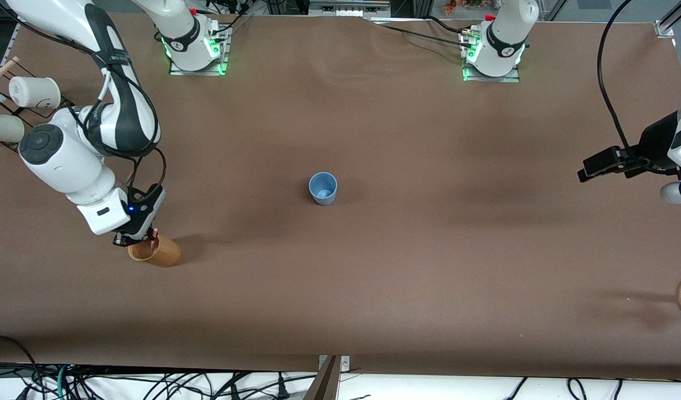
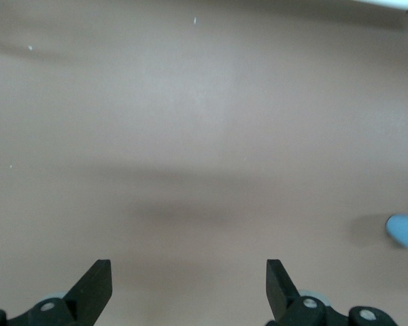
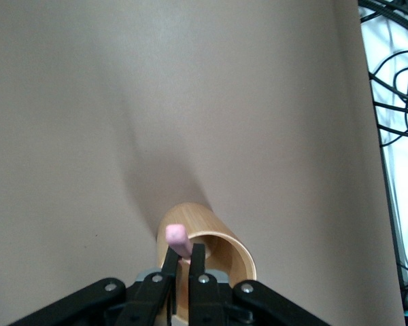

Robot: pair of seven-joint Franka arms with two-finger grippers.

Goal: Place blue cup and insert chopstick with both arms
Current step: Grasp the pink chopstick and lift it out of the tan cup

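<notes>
Brown paper covers the whole desk (image 1: 407,289), which runs wide between the two arm bases along one long edge, with a tangle of cables past the long edge nearest the front camera. Largest on it are the arms themselves. The right arm reaches down toward its own end of the desk; the left arm waits at its end, drawn back to the short edge there, its gripper (image 2: 188,288) hovering over bare desk with jaws spread wide and nothing between them.

At the middle of the desk the blue cup (image 1: 323,188) stands upright, mouth up, well apart from both grippers, so the placing looks done. Near the right arm's end, closer to the front camera's long edge, a tan wooden cup (image 1: 155,251) stands upright. The right gripper (image 3: 179,263) is right at its mouth, jaws pinched narrow on the chopstick (image 3: 177,240), whose pink tip pokes up between them.

By my reading the step in hand is fetching the chopstick. Next it needs lifting clear of the wooden cup, carrying to the desk's middle, and lowering upright into the blue cup's small mouth.
</notes>
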